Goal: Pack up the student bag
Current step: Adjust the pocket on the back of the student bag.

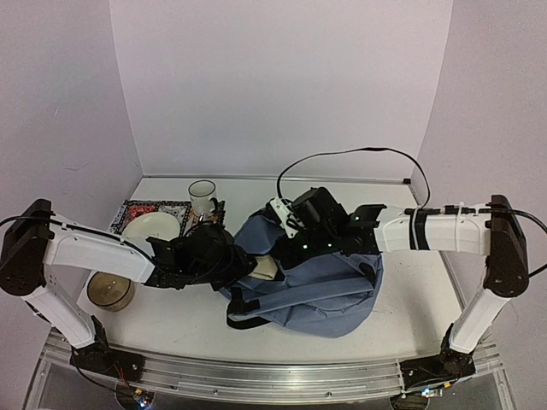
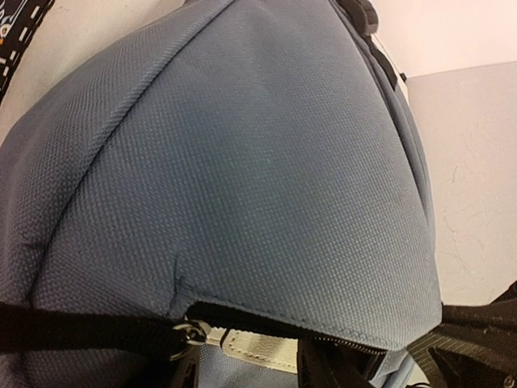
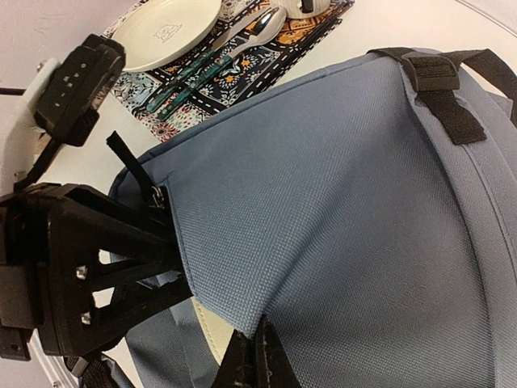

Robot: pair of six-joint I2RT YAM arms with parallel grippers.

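The student bag lies under both grippers. The right gripper pinches its flap edge with fingers closed. The left gripper sits at the mouth, its grip unclear. A cream item shows inside, and the bag is seemingly not yet zipped.

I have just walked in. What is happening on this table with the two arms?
Both arms are working at the opening of the blue-grey backpack. The right arm's fingers look shut on the fabric edge, holding it up. The left arm's fingers are at the zipper side; whether they grip is unclear. A cream item shows inside the opening. A plate and a mug sit on a placemat at the far left.
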